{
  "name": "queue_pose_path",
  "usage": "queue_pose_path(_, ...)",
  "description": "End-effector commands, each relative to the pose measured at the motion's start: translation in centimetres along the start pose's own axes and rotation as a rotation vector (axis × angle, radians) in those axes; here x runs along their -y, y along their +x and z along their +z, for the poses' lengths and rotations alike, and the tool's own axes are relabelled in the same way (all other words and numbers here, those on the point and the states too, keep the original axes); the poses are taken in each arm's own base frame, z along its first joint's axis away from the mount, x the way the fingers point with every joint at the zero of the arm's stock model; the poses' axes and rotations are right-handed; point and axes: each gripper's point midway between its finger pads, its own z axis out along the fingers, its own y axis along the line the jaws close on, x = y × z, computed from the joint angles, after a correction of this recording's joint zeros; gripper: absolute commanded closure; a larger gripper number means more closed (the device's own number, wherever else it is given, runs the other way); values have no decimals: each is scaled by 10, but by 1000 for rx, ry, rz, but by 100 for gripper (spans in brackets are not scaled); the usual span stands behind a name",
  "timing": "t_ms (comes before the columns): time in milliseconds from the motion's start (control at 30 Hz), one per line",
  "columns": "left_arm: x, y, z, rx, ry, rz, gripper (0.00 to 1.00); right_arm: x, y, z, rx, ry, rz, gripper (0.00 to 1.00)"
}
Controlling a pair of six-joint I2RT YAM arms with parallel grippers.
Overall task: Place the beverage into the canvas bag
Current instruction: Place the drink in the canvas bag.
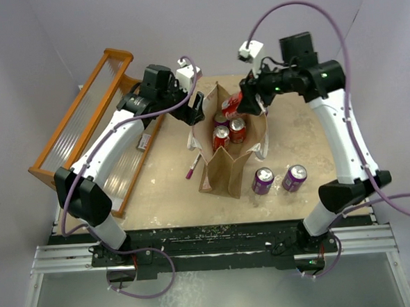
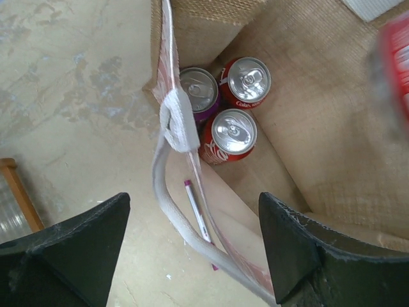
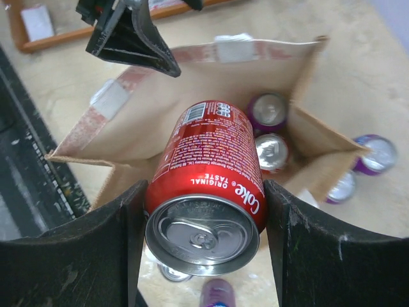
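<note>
Gripped sideways in the right pincer, both fingers pressed to its flanks: one red cola can, hanging over the open mouth of the canvas bag, near the far right corner. Standing upright on the middle of the tabletop, mouth agape, with one white loop handle hanging at the left wall. Already inside, on end (counted through the left wrist camera): three cans, namely two packed red cans touching each other and one purple can tucked beside them against the left wall. Spread wide and clenching nothing: the left pincer, one finger to either side of that wall and handle. Outside, just right of the bag's near end: two loose purple cans, upright, side by side. Also on the tabletop, one pen lying just left of the bag. At the left edge, one orange slatted rack, set at a slant.
</note>
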Motion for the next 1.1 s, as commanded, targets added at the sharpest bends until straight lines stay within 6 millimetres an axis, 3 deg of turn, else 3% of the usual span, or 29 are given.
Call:
queue_pose_path(0, 13, -23, -31, 105, 25, -9, 17, -12, -5, 27, 0, -74, -23, 100)
queue_pose_path(200, 10, -18, -39, 121, 35, -43, 16, -13, 31, 67, -152, -120, -37, 100)
queue_pose_path(400, 20, -9, -39, 119, 98, -10, 10, -27, 58, 92, -251, -189, -54, 100)
queue_pose_path(700, 30, 3, -45, 115, 150, 52, 2, -55, 90, 115, -344, -199, -46, 100)
queue_pose_path(1067, 28, 21, -57, 138, 161, 57, 1, -52, 123, 134, -448, -90, 43, 100)
